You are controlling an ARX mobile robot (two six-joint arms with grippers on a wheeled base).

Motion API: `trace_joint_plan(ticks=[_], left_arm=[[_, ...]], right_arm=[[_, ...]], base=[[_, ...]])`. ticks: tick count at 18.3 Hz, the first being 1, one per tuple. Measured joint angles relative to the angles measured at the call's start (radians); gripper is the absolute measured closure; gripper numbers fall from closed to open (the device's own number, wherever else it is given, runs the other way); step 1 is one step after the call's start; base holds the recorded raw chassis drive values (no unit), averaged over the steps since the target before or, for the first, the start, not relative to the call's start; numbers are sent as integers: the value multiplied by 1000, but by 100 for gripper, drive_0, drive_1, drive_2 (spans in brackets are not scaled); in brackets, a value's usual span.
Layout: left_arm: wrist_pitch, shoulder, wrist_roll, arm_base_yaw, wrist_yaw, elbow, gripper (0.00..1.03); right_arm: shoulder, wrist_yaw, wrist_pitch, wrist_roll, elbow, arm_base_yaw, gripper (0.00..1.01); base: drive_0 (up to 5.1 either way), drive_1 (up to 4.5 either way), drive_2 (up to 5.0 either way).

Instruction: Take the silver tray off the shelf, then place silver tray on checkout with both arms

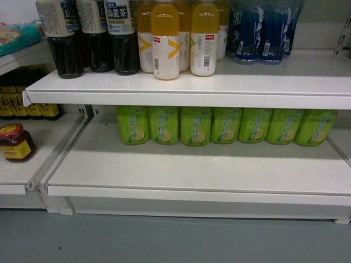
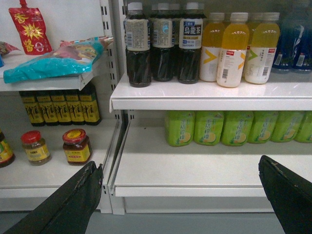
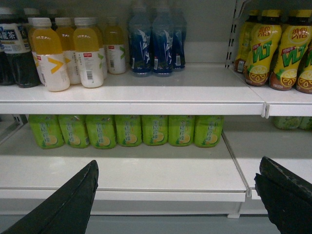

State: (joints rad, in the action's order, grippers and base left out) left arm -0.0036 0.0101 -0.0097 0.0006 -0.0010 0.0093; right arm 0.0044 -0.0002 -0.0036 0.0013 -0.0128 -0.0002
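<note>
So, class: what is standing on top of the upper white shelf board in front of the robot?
On the upper shelf board: dark tea bottles, orange juice bottles and blue water bottles. Rear rows are mostly hidden by the front ones. No silver tray shows.

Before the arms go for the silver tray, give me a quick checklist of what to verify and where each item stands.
1. Silver tray in sight: not ok, none of the three views shows it.
2. Left gripper open, holding nothing: ok.
3. Right gripper open, holding nothing: ok.
4. Green bottles apart from the fingers, at the back of the lower shelf: ok.
5. Checkout in sight: not ok, only shelves show.
</note>
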Motion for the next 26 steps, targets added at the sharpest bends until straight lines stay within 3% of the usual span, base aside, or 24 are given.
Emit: trace_joint_plan(ticks=[26], left_arm=[[0, 0, 0, 0, 0, 0, 5]], right_arm=[[0, 0, 0, 0, 0, 0, 3]], base=[[0, 0, 0]])
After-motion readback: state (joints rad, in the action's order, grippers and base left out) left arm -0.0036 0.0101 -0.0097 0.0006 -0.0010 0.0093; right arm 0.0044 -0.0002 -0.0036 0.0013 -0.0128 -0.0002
